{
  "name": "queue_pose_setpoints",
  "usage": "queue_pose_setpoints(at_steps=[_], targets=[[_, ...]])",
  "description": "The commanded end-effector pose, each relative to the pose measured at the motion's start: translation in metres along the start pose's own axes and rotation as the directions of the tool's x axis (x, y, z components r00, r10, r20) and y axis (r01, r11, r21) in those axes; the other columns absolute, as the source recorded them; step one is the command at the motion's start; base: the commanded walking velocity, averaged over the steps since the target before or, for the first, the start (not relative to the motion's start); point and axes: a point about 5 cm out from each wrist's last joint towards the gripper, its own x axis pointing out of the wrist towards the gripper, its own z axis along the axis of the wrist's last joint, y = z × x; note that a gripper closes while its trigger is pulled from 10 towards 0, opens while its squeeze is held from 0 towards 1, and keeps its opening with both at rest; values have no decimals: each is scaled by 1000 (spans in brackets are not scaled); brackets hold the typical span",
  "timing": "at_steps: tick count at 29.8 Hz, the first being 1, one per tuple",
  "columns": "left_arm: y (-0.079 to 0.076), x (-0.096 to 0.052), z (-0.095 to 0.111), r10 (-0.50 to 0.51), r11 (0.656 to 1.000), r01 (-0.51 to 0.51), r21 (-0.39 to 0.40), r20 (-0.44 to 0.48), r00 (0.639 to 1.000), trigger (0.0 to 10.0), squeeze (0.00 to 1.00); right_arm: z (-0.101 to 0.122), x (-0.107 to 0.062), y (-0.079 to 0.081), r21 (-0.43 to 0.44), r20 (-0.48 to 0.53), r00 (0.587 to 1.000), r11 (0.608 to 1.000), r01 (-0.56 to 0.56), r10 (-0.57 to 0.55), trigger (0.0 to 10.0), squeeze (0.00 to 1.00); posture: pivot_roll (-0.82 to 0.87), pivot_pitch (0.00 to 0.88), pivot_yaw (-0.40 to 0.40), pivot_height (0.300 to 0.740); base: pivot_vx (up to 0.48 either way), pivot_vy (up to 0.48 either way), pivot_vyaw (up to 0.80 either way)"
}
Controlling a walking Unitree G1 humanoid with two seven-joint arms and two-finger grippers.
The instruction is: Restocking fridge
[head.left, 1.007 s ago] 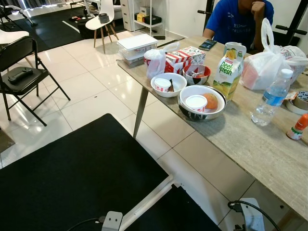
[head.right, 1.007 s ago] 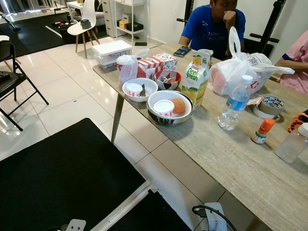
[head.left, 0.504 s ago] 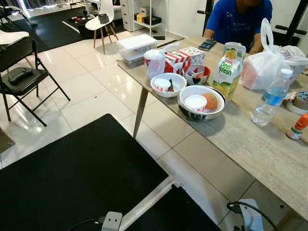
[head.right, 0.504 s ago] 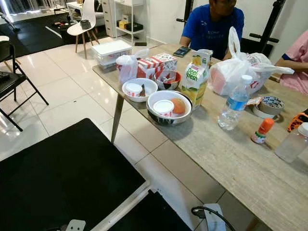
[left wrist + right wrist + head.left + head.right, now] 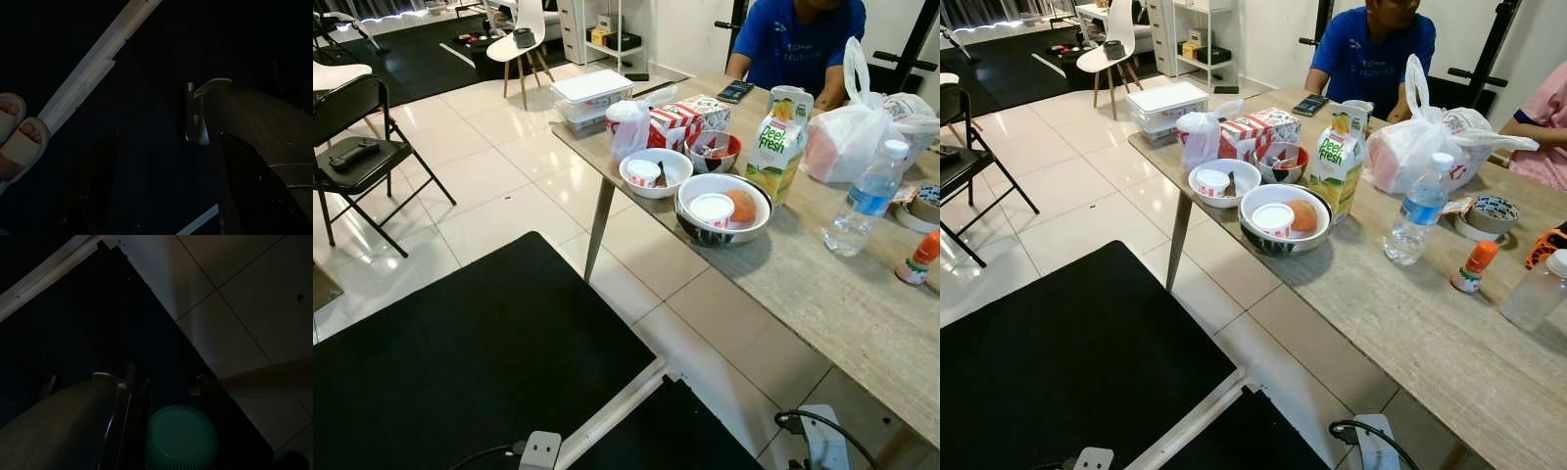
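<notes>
Currently the stock awaiting refrigeration stands on the table [image 5: 862, 304], ahead of and above both grippers. The juice carton [image 5: 776, 142] is upright just behind the dark-patterned white bowl [image 5: 722, 208], and the water bottle [image 5: 867, 201] stands apart, further toward the right gripper's side. A green ribbed cap [image 5: 181, 438] lies close under the right gripper [image 5: 164, 382]. The view is too dark for us to tell whether that gripper is closed on it, open around it, or merely above it. The left gripper [image 5: 166, 196] hangs over the black mat [image 5: 460, 362] with its fingers spread and nothing between them. We judge the step in hand to be an approach to the table for a pick. To do it well, we square up to the near table edge before raising an arm. We select a free-standing upright item, such as the juice carton, and close on its mid-body so it does not tip. The dark-patterned white bowl touches the carton's near side, so we bring the left gripper in from the side, not across the bowl. A person in a blue shirt [image 5: 1371, 59] sits beyond the carton, and sandalled feet [image 5: 17, 134] stand near the left gripper, so we keep arm sweeps short. Our own cable [image 5: 822, 426] loops from the right wrist mount, and we keep it clear.
</notes>
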Motion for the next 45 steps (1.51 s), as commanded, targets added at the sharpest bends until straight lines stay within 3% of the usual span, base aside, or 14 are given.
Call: queue_pose_setpoints(at_steps=[1, 37, 38, 41, 42, 45], targets=[[-2, -1, -10, -3, 1000, 3, -9, -28, 1000, 10000, 0, -3, -1, -2, 4, -6, 1000, 1000, 6, -6, 10000, 0, -7, 0, -3, 740, 0, 0, 0], [5, -1, -5, 29, 1000, -29, -12, -13, 999, 10000, 0, -4, 0, 2, -6, -9, 1000, 1000, -12, 12, 10000, 0, 4, 0, -4, 740, 0, 0, 0], [5, -1, -6, 29, 999, -29, -14, -17, 999, 10000, 0, -2, 0, 3, 1, -4, 1000, 1000, -19, 19, 0, 0, 1, 0, 3, 740, 0, 0, 0], [4, -2, -7, 26, 1000, -27, -11, -18, 999, 10000, 0, -2, 0, 4, 3, -2, 1000, 1000, -23, 23, 0, 0, -3, 0, 7, 740, 0, 0, 0], [3, -2, -7, 22, 1000, -22, -6, -21, 1000, 10000, 0, -1, 0, 4, 2, 0, 1000, 1000, -14, 14, 10000, 0, -3, 0, 7, 740, 0, 0, 0], [4, -2, -7, 23, 1000, -23, -4, -22, 999, 10000, 0, 0, 0, 4, 2, -1, 1000, 1000, -10, 10, 10000, 0, -3, 0, 7, 740, 0, 0, 0]])
